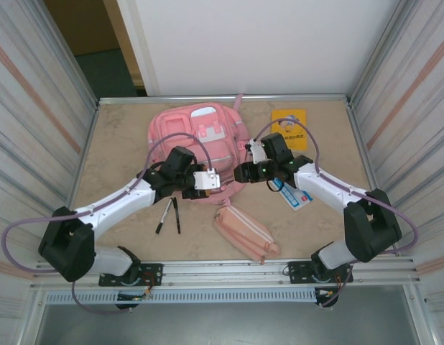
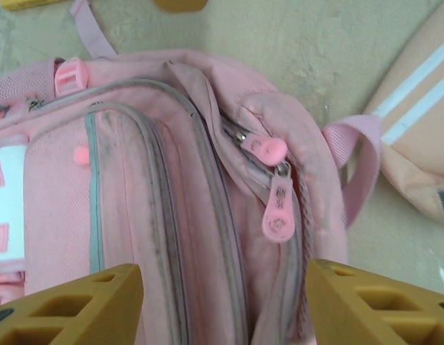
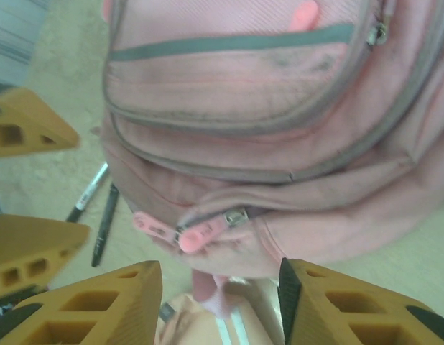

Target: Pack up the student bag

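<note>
Left wrist view, entry one: left claw [image 2: 222,310], fingers [image 2: 71,305] spread wide, nothing pinched, poised just over the bag [image 2: 172,187]. Two pink zip pulls [image 2: 278,210] lie together on the main zip between the fingers.

Entry two: right claw [image 3: 220,302], likewise spread and empty, facing the same end of the bag. The zip pulls lie just ahead of its gap.

Entry three: bag, flat on the table [image 1: 114,165], front pockets up, far middle. Both claws meet at its near end.

Entry four, loose stock we count outside the bag:
- pens [image 1: 169,214], two, near the left arm;
- pencil case [image 1: 245,231], pink, toward the near edge;
- booklet [image 1: 289,123], yellow, just right of the bag;
- card [image 1: 298,196], blue and white, partly under the right arm.

Status, as we judge it: nothing visibly packed. The main zip looks shut or nearly so, and we cannot tell whether it has parted at the pulls. Outstanding: open the zip, load each loose item, then close it. We place the job near its start.
</note>
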Controlling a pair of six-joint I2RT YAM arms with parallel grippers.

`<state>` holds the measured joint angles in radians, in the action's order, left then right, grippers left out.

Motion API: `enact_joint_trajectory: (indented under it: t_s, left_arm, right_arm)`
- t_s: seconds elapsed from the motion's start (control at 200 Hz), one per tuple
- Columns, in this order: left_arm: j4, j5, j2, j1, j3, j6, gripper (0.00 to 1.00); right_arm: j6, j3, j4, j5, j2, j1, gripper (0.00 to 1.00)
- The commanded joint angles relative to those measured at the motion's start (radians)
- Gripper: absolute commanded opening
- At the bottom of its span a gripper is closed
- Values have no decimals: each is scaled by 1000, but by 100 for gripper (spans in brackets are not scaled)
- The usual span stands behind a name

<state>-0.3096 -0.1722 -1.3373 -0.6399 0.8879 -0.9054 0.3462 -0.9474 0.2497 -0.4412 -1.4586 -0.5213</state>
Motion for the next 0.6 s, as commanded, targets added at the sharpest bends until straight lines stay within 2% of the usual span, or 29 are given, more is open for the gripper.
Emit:
enact_joint_trajectory:
  t_s: [0.0,0.18,0.396,0.516,0.596]
  left_arm:
    - [-45,-42,67,42,-4,39,59]
    - [-46,-94,1,46,1,33,59]
    - [-50,-148,-64,39,20,73,60]
    - [-12,-49,-74,13,-10,62,60]
    - [12,-24,-81,19,-45,24,61]
  right_arm:
    - [-49,54,31,64,72,21,49]
    - [-29,66,22,-15,63,37,53]
    - [-6,47,19,3,30,-8,56]
    - [3,43,14,10,14,-26,56]
    - [2,38,27,14,7,-31,56]
